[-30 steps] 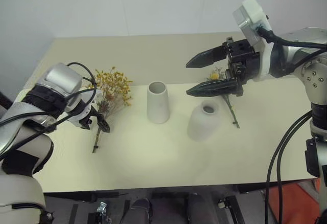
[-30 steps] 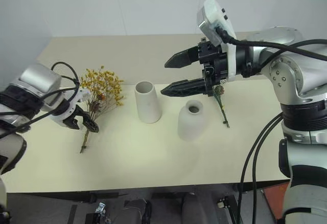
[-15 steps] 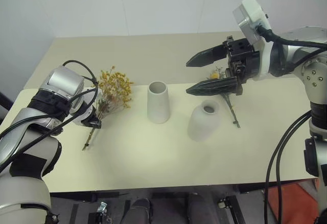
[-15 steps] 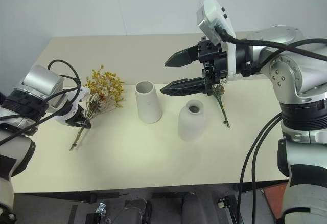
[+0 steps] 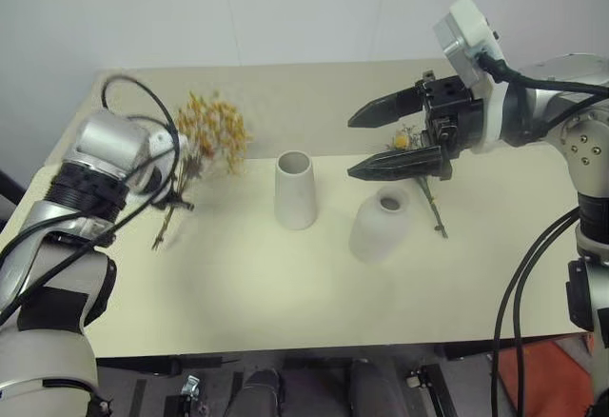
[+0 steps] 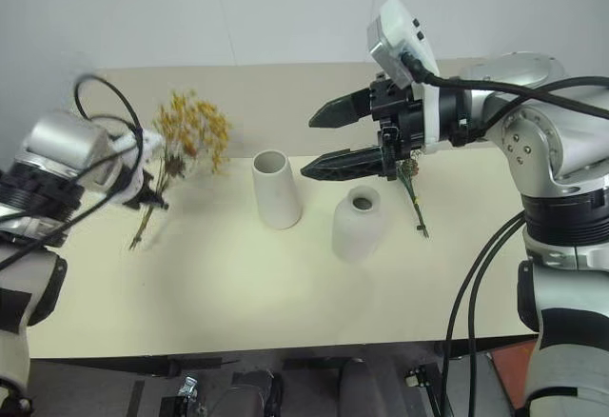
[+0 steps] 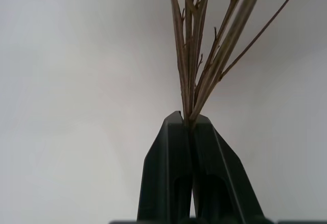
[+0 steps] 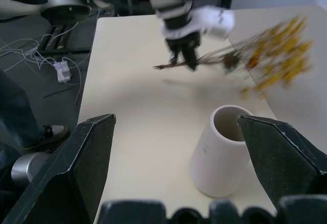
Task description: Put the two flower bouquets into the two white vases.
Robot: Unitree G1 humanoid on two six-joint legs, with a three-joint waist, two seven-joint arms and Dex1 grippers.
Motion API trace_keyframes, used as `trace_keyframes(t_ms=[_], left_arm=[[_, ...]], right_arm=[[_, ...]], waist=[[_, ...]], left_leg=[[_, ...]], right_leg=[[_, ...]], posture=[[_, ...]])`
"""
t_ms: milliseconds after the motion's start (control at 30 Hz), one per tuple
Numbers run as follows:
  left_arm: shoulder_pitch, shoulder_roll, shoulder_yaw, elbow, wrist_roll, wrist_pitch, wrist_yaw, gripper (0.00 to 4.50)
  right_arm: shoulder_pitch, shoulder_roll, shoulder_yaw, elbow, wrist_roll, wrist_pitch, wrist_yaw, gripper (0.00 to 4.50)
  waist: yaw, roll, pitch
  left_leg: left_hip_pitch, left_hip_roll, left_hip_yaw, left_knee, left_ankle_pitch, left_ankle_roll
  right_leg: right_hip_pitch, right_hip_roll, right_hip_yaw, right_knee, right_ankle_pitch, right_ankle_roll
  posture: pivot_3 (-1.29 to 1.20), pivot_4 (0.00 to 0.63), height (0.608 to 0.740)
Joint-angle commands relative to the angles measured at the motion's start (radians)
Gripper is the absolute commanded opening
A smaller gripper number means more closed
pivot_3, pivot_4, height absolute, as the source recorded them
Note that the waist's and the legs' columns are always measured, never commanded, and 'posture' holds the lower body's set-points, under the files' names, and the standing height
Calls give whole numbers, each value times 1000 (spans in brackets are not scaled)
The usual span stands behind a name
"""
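Both matte white vases [image 5: 294, 191] [image 5: 379, 226] empty. Left gripper [image 7: 190, 124] fingers pinching bushy yellow-orange dried bouquet [image 5: 214, 131] stems, clear of counter [image 5: 285, 293]. Right gripper [image 5: 373, 141] fingers spread, empty. Slim green bouquet [image 5: 425, 193] lying far right, untouched.

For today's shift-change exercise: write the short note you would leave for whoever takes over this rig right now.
Left gripper: jaws shut on the yellow bouquet's brown stems, bunch raised off the table.
Right gripper: jaws open, empty, above the round vase.
Green bouquet lies on the table behind the round vase, on its right side.
Tall vase and round vase both stand empty mid-table.
Done: yellow bouquet picked up.
Left: both bouquets go into vases; green one not yet grasped.
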State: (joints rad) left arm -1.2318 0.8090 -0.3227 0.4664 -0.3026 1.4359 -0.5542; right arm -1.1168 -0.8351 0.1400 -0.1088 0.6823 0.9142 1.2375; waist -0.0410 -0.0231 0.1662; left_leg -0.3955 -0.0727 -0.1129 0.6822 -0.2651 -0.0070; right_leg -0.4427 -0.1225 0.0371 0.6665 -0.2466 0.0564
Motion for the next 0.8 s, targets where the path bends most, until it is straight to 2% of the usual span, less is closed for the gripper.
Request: trace_keyframes(t_ms=[33,100,200,400,600,800], left_arm=[[-49,-29,219,-113,-49,-122,-7,5],[-22,-38,279,-187,-91,-190,-64,5],[18,-111,415,-268,-156,-286,-68,5],[-1,-222,576,-226,-317,-327,-163,5],[21,-268,572,-220,-390,-362,-271,5],[61,-269,506,-274,-389,-393,-337,5]], right_arm=[[-13,-9,-31,0,-21,-35,14,4500],[-13,-5,-22,11,-36,-47,18,4500],[-13,12,-7,37,-65,-64,13,4500],[-13,56,7,79,-116,-93,0,4500],[-3,87,-7,66,-125,-91,-23,4500],[6,92,-18,47,-119,-82,-41,4500]], waist=[[1,0,0],[0,0,0],[-2,0,0],[-5,0,0],[-3,0,0],[-5,0,0]], left_leg=[[0,0,0,0,0,0],[-1,0,1,0,0,-1],[0,-1,3,0,0,0],[0,-1,4,3,0,0],[-1,-1,4,3,0,0],[0,-1,4,4,0,0]], right_leg=[[0,-1,0,0,0,0],[0,-2,0,-1,0,1],[-1,-3,3,-1,1,2],[0,-3,3,-1,2,3],[0,-3,3,-1,2,3],[0,-3,4,-1,2,3]], posture=[[0,150,740],[0,150,740],[0,150,740],[0,150,740],[0,150,740],[0,150,740]])
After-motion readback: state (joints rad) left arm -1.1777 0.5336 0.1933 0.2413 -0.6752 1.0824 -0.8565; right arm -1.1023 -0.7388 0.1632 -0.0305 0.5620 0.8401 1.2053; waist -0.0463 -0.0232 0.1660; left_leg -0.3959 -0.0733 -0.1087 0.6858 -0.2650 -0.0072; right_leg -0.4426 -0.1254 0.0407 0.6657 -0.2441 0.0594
